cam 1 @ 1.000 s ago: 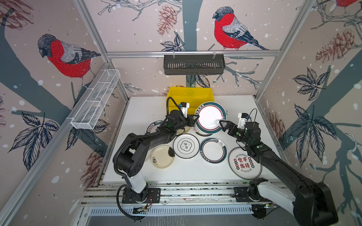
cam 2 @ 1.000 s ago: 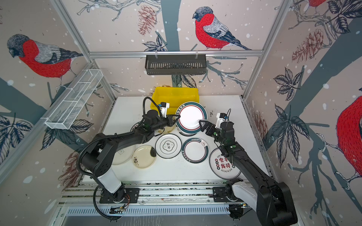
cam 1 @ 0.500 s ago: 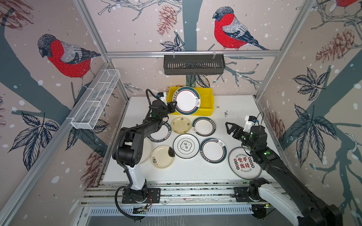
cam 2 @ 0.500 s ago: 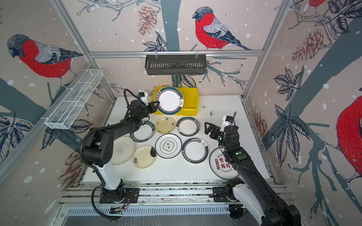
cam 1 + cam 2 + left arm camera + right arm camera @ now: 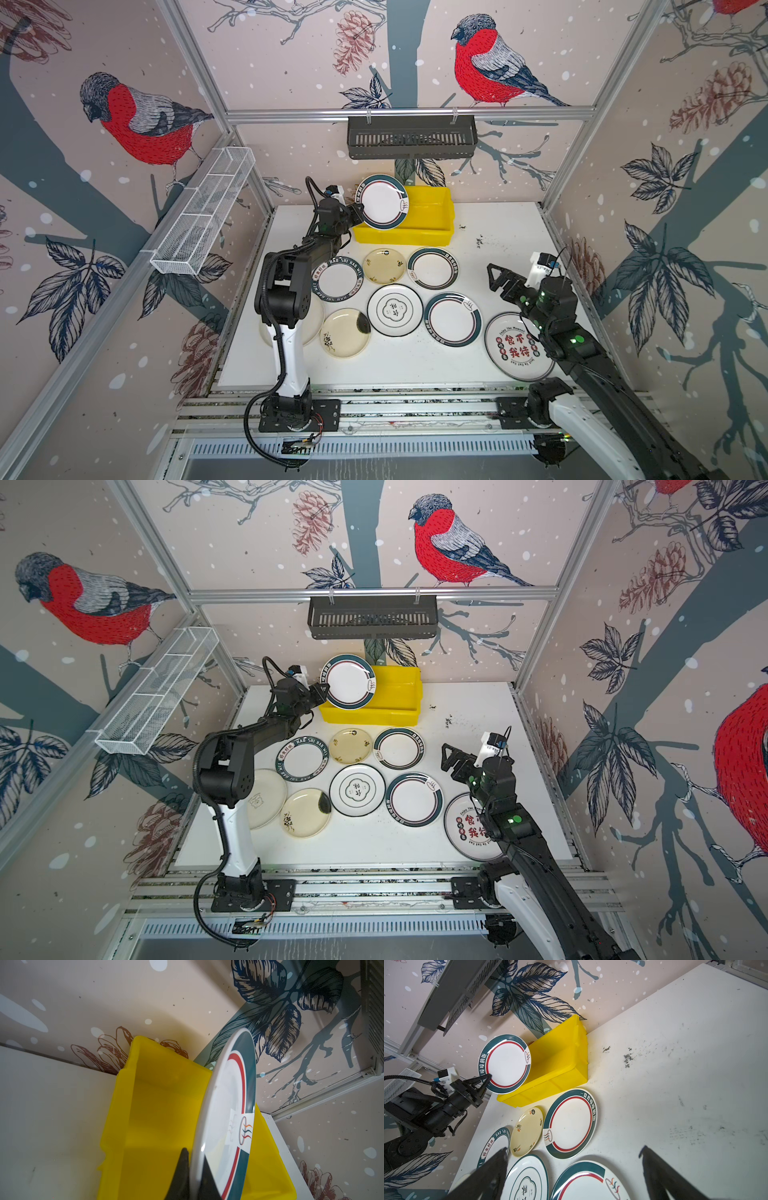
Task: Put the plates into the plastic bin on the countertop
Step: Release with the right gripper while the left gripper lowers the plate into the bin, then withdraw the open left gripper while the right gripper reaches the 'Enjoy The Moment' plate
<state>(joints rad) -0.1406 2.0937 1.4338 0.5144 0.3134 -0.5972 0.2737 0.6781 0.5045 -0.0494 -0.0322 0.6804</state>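
A white plate with a dark teal rim [image 5: 383, 201] [image 5: 350, 681] hangs tilted, almost on edge, over the left end of the yellow plastic bin [image 5: 432, 195] [image 5: 399, 679]. My left gripper [image 5: 358, 210] [image 5: 194, 1153] is shut on its near rim. The bin [image 5: 158, 1105] looks empty inside. Several more plates lie flat on the white countertop [image 5: 498, 232], among them a teal-rimmed one [image 5: 454, 319] and one with red characters [image 5: 517, 347]. My right gripper [image 5: 491, 277] [image 5: 574, 1148] hovers open above the table's right side, holding nothing.
A dark slotted basket [image 5: 411, 137] hangs on the back wall above the bin. A white wire mesh tray [image 5: 203, 216] runs along the left wall. A cream plate [image 5: 311, 328] is partly hidden behind the left arm. Aluminium rails [image 5: 395, 399] border the front.
The left gripper has carried the teal-rimmed plate from the table's middle back and left, over the bin's left end. The right arm has drawn back to the right.
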